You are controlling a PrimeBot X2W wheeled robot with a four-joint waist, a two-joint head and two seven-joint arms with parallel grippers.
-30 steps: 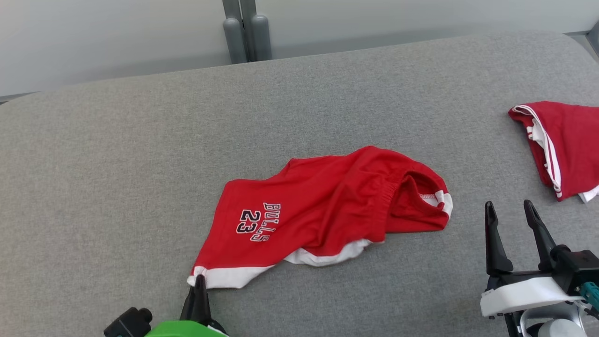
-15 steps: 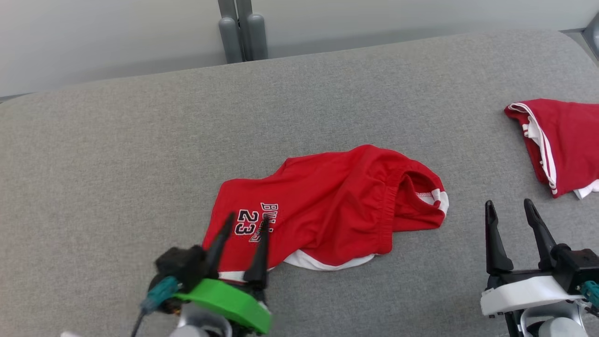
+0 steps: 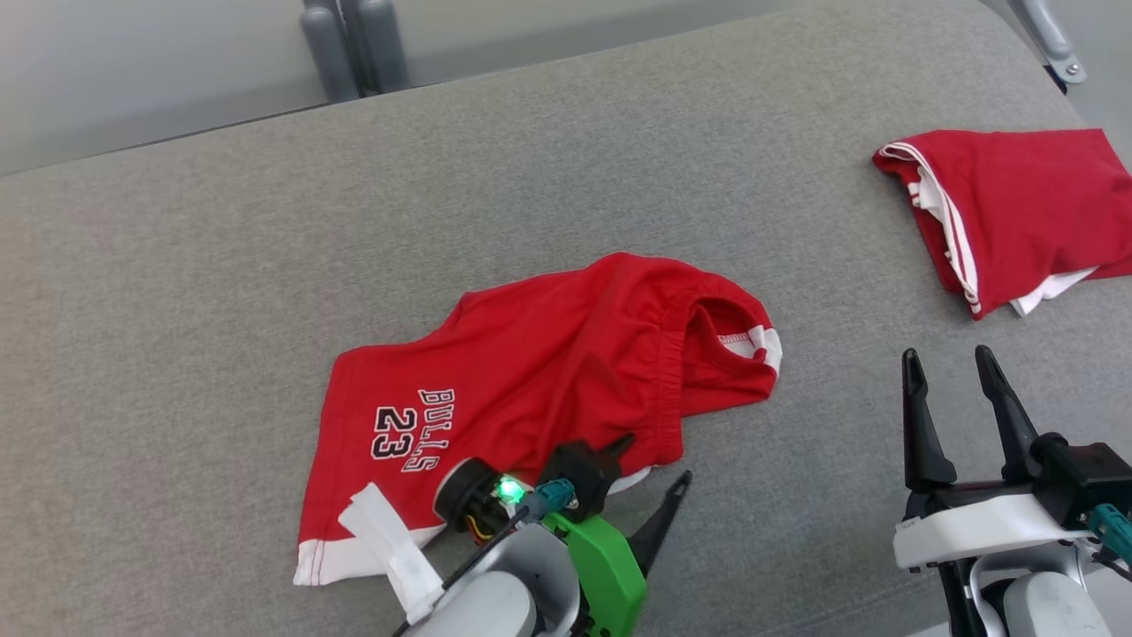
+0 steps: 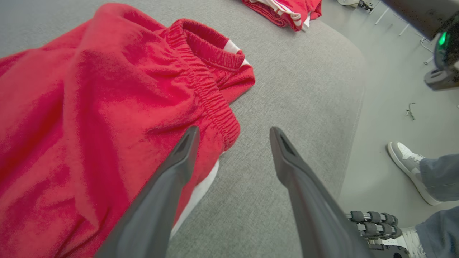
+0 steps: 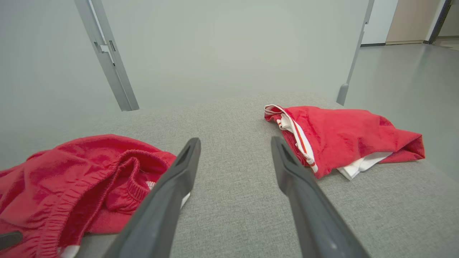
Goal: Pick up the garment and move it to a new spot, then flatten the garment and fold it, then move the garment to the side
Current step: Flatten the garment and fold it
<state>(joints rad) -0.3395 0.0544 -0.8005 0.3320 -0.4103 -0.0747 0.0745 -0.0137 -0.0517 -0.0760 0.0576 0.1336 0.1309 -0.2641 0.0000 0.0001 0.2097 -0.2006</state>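
Here are the red shorts [image 3: 548, 372], lying crumpled around the middle of the grey fabric-covered table [image 3: 177, 265], a little toward its near edge. The "BULLS 23" print [image 3: 411, 429] faces up on the left leg, the white hem [image 3: 354, 553] points to the near edge, and the elastic waistband [image 3: 672, 372] is bunched and gaping on the right.

The left claw [image 3: 653, 462] is right at the near edge of the shorts, jaws set wide. One finger lies over the red cloth by the waistband end, the other over bare table. The left wrist view gives the close look: the claw [image 4: 235, 132] straddles the edge of the shorts [image 4: 89, 107], red fabric under one finger and grey cover under the other. It grips nothing, and whether a tip touches the cloth I cannot tell.

The right claw [image 3: 946, 358] hangs by the near edge on the right, well apart from the shorts, fingers spread and empty. Its own camera shows the claw [image 5: 235, 142] above bare grey, with the shorts [image 5: 71, 172] to one side.

On the other side sits a second red garment [image 5: 344, 139], folded with white trim showing, near the table's right edge toward the far right corner [image 3: 1017, 203].

Beyond the table's rounded end, a person's shoe [image 4: 405, 161] stands on the floor.
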